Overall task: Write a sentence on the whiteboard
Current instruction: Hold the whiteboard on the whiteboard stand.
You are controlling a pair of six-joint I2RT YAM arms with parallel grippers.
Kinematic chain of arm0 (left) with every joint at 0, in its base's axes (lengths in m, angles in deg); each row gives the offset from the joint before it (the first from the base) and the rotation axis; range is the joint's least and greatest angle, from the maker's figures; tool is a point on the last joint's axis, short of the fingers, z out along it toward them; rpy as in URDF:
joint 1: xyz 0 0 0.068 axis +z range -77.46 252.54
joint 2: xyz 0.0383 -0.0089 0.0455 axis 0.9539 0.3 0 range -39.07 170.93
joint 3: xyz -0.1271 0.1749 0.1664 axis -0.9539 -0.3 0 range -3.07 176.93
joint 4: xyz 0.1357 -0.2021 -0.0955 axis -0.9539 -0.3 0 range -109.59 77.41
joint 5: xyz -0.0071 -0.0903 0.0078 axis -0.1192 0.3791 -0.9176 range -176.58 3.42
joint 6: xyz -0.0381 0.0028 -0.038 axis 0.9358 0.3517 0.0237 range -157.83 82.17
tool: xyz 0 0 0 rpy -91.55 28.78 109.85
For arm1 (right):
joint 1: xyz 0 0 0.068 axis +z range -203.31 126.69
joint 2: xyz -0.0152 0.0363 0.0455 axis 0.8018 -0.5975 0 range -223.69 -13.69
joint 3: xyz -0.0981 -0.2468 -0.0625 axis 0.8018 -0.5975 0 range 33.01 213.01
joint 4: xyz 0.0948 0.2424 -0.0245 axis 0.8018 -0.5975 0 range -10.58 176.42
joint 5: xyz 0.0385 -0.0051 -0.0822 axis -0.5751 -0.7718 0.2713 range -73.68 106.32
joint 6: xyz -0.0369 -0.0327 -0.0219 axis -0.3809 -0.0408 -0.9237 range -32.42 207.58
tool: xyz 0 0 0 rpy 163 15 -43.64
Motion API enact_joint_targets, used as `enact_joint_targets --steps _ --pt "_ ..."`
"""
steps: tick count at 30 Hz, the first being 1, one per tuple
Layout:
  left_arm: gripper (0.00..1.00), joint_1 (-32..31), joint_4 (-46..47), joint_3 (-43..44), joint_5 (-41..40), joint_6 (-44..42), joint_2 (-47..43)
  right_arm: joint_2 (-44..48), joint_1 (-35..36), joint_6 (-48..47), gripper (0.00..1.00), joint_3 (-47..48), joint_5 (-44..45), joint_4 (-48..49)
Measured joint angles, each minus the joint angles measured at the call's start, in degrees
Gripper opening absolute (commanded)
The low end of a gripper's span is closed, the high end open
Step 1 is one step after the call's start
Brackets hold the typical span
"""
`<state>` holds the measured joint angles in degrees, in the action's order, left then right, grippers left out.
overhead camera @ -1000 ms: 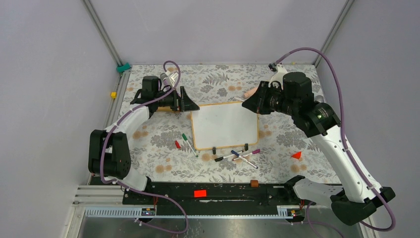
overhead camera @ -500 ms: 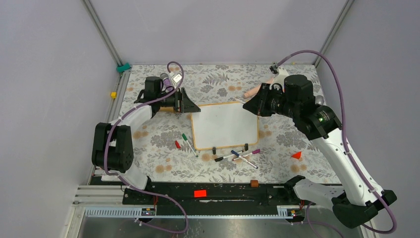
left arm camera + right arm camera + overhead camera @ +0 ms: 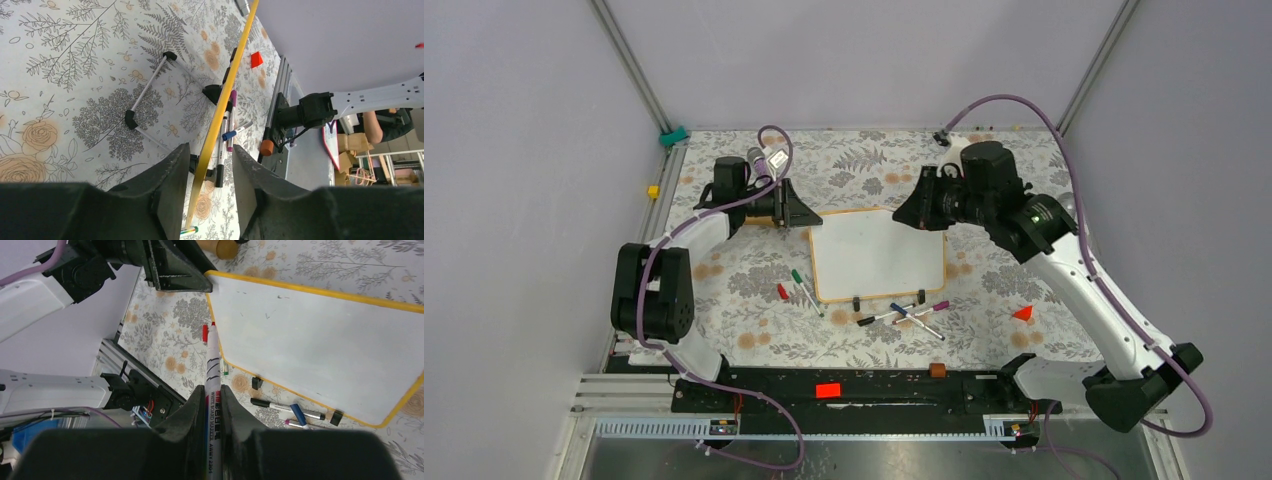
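While your left gripper (image 3: 210, 149) stands astride the far-left corner of the whiteboard (image 3: 879, 250), with its fingers (image 3: 170, 170) on either side of the thin wood frame and a sliver of gap on each side, treat the board as not yet pinned. Bring those jaws onto the frame and feel it held before any stroke lands, or I judge the board will skate on the floral table (image 3: 754, 290).

Your right gripper (image 3: 211, 390) is clenched on a red-tipped marker (image 3: 210, 360), which pokes straight out past the fingers. From overhead this gripper hangs over the board's far-right corner. You cannot read from these views how high the tip sits above the surface, so descend slowly and stop at first contact.

The board stands propped up mid-table between the arms, its face blank. None of the sentence is written yet. Carry the tip across to the far-left area, just clear of the left fingers, and start there so three lines fit. Keep the pressure light and even, and lift between letters.

The spare markers (image 3: 904, 312) lie by the near edge, well away from your strokes.
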<state>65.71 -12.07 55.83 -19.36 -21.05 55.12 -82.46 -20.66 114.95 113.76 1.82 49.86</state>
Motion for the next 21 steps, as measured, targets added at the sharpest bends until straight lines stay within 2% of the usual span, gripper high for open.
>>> enact_joint_targets --steps 3,8,10,13,15,17,21 --pt "0.25 0.22 6.21 -2.43 0.63 3.76 0.2 -2.58 2.29 -0.33 0.0 1.38 0.04 0.26" --pt "0.24 0.28 23.08 -6.58 2.21 15.93 2.01 -4.92 4.15 -0.55 0.0 2.47 0.02 1.16" --pt "0.24 0.33 32.85 -8.0 3.15 22.6 3.63 -5.68 4.52 -0.68 0.0 3.04 0.02 1.38" --pt "0.25 0.57 53.07 -9.46 5.68 34.62 8.17 -6.45 5.01 -1.11 0.0 3.74 0.09 1.38" --pt "0.25 0.83 62.4 -9.46 6.69 41.55 10.86 -6.93 5.55 -1.49 0.0 4.02 0.28 1.38" --pt "0.25 1.11 68.37 -9.46 7.45 46.71 12.57 -7.72 6.29 -1.73 0.0 4.52 0.42 1.4" --pt "0.25 1.33 74.47 -9.49 8.55 51.01 12.92 -9.31 7.8 -2.12 0.0 5.25 1.2 1.57"
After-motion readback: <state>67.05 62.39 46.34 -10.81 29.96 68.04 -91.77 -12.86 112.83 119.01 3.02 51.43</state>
